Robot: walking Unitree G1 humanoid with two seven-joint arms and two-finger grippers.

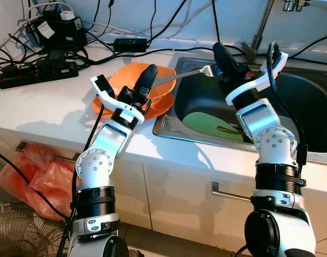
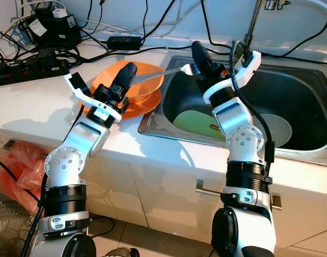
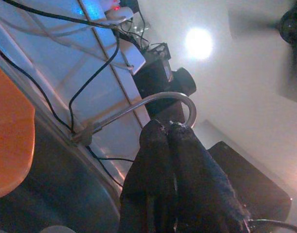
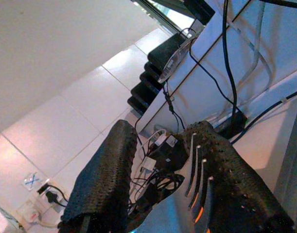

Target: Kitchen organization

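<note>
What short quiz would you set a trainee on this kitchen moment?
1. True or false: the left claw is shut on the handle of the silver metal fork.
2. Where do the stacked orange plastic bowls sit? A: in the sink. B: on the white counter. C: on the floor.
3. Fill in: the fingers of the right claw, by the fork's tines, stand ___.
Key: 1 true; 2 B; 3 open.
</note>
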